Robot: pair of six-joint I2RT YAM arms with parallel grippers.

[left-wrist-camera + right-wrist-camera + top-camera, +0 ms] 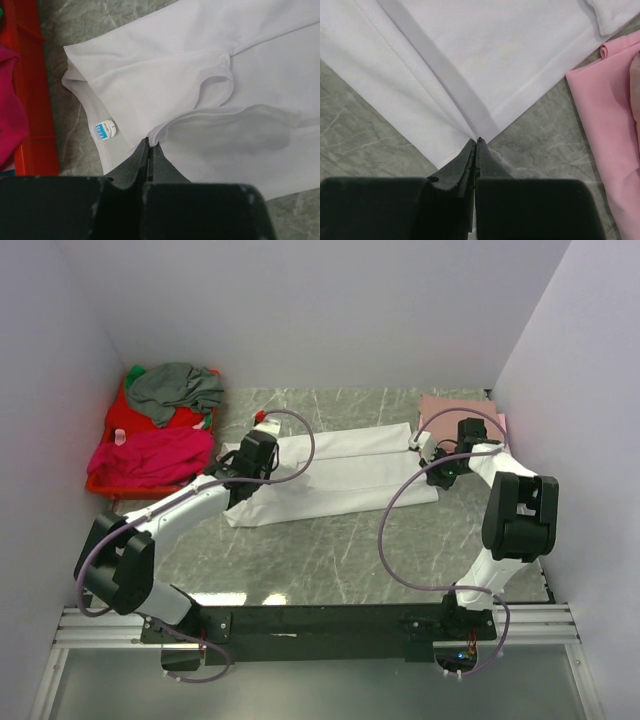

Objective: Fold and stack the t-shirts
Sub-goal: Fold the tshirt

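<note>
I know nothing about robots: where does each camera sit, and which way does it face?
Top external: fixed above and behind the arms, looking down on the table; left arm and right arm both show.
Left wrist: on the left wrist, looking down past the left fingers, shut on the white t-shirt by its neck label.
Right wrist: on the right wrist, looking down past the right fingers, shut on that shirt's hem corner, pink t-shirt beside.
Shared: both wrist views see the white t-shirt.

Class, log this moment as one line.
left gripper: jaws shut on white t-shirt | right gripper: shut on hem | pink t-shirt: far right
</note>
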